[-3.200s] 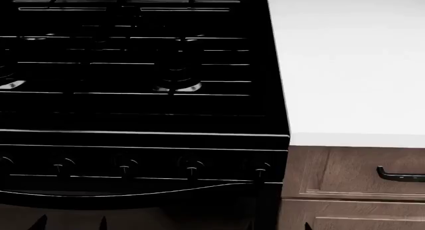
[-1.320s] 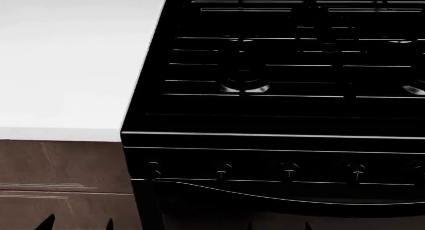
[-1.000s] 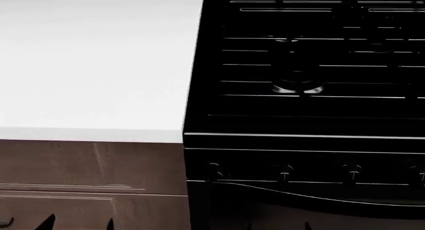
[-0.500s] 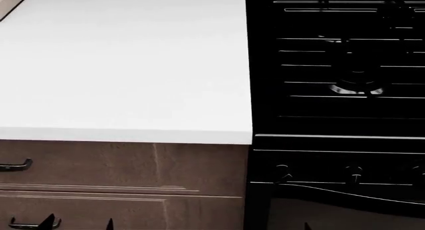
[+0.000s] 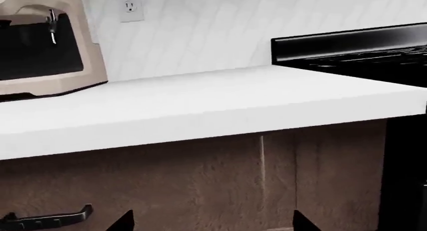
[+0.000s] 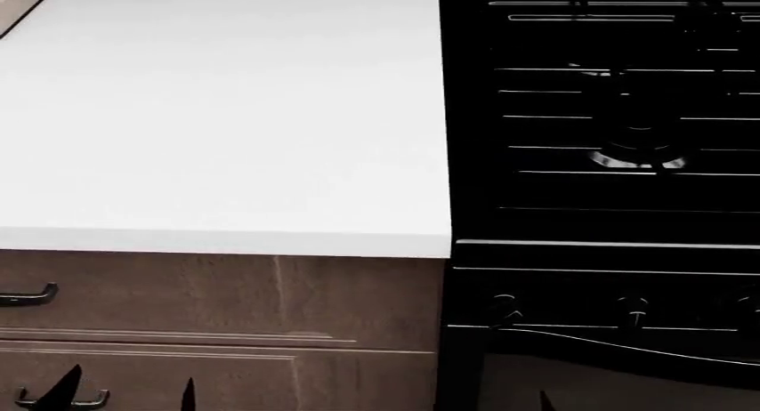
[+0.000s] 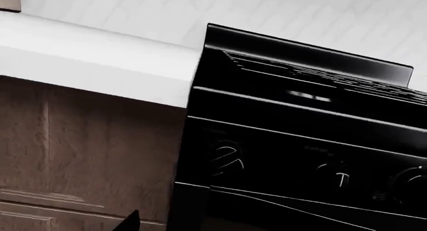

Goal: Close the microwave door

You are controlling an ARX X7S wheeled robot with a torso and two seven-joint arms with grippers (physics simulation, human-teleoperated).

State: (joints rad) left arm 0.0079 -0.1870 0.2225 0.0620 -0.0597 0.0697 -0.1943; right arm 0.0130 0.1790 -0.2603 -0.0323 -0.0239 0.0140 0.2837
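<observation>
The microwave and its door are out of view in every frame. My left gripper (image 5: 212, 223) is open. Its two dark fingertips (image 5: 125, 222) stand far apart in front of a brown cabinet front, with nothing between them. In the head view the left gripper (image 6: 125, 395) sits at the bottom edge, before the drawers. Of my right gripper (image 7: 213, 225) only one fingertip (image 7: 131, 221) shows, far out to the side. The other fingertip is lost against the black stove. Nothing is held.
A white countertop (image 6: 226, 117) lies on the left above brown drawers with dark handles (image 6: 27, 295). A black gas stove (image 6: 606, 117) with front knobs (image 6: 507, 306) stands to its right. A beige appliance with a dark front (image 5: 40, 46) sits on the counter by a wall socket (image 5: 131, 5).
Over the earlier frames the head view swept left, so the stove slid from left to right of the picture. Since half a second ago the view holds still and the left fingertips shifted slightly left.
</observation>
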